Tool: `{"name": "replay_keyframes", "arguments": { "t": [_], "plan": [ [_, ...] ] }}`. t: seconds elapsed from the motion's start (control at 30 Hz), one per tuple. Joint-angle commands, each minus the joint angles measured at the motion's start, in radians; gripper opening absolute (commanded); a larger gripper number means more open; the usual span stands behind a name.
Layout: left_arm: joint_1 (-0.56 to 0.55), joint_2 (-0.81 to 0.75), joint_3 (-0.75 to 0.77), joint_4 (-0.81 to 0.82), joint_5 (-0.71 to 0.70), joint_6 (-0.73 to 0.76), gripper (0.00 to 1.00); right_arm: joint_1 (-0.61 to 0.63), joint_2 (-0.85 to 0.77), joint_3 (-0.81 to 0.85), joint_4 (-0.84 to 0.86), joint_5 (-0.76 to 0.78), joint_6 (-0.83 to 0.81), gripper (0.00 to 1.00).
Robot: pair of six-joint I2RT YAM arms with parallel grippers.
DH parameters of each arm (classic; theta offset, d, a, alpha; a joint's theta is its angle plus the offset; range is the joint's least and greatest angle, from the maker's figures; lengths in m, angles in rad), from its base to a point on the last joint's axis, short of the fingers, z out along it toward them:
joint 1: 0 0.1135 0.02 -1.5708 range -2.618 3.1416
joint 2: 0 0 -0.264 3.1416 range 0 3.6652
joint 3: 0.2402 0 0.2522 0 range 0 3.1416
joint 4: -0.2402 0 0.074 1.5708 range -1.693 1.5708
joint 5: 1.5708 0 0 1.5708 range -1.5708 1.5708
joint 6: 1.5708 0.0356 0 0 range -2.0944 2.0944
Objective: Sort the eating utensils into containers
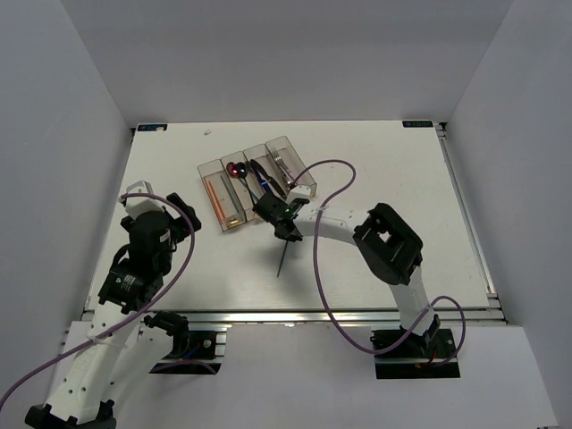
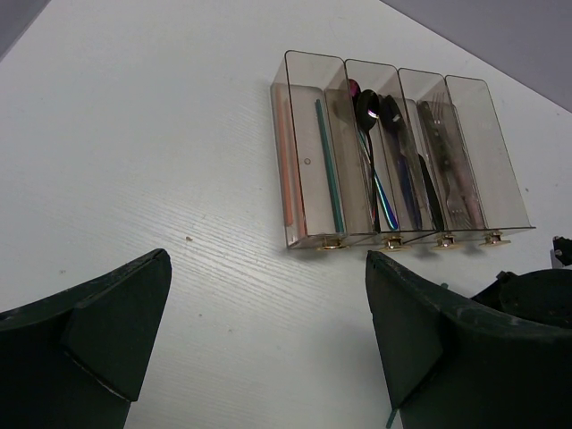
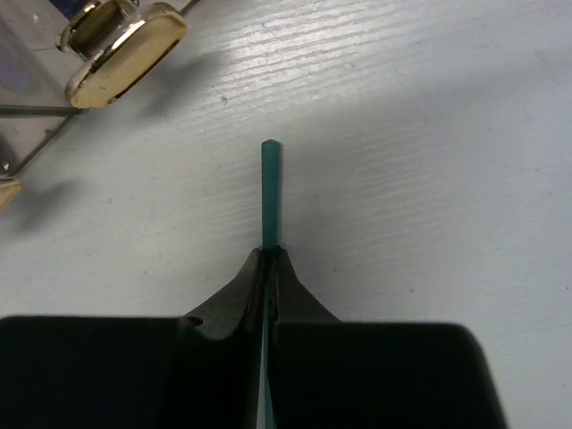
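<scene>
At the middle of the worktop [image 1: 393, 170], item in hand: one teal chopstick [image 3: 270, 183], thin, round, blunt-ended, matte green. My right pincer [image 3: 270, 257] is pressed together on it, the black fingers meeting with only the stick between them. From above, the stick reads as a fine dark line running from the pincer toward 6 o'clock.

Containers [image 2: 499, 170]: four clear grey-brown bins joined in a row, just beside the right pincer at its 11 o'clock in the top view. Each has a gold tag [image 2: 332, 242] at its near end.

Contents, left to right in the left wrist view:
- orange chopstick [image 2: 288, 170] and second teal chopstick [image 2: 328, 161]
- iridescent spoons [image 2: 368, 112]
- dark and blue knives [image 2: 407, 179]
- silvery forks [image 2: 451, 174]

Left pincer [image 2: 268, 340]: spread wide, nothing between its fingers, at 8 o'clock on the worktop, well apart from the bins.

Hard to make out:
- The held stick's rear length is hidden behind the fingers in the wrist view.
- From above I cannot tell whether its far tip touches the worktop.
- The spoons and knives overlap, so I cannot count them.
- The right pincer's fingertips are lost under its own wrist from above.
</scene>
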Motion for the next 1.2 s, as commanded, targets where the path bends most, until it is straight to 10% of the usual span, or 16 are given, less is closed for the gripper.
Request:
{"name": "replay_keyframes", "arguments": {
  "t": [0.0,0.17,0.43,0.77,1.17],
  "plan": [
    [-0.006,-0.004,0.002,-0.001,-0.002,0.006,0.98,-0.001,-0.047,-0.075,-0.054,0.005,0.025,0.00],
    [-0.007,-0.012,0.001,0.001,-0.005,0.004,0.98,0.008,-0.181,-0.170,-0.005,-0.015,-0.074,0.00],
    [-0.007,-0.010,0.001,-0.002,-0.014,0.001,0.98,0.071,-0.340,-0.253,0.595,-0.415,-0.536,0.00],
    [-0.009,-0.002,-0.001,-0.004,-0.016,0.000,0.98,0.034,0.185,0.629,0.473,-0.469,-0.860,0.00],
    [-0.010,-0.002,-0.001,0.001,-0.010,0.003,0.98,-0.054,0.331,0.713,0.783,-0.408,-0.927,0.00]
  ]
}}
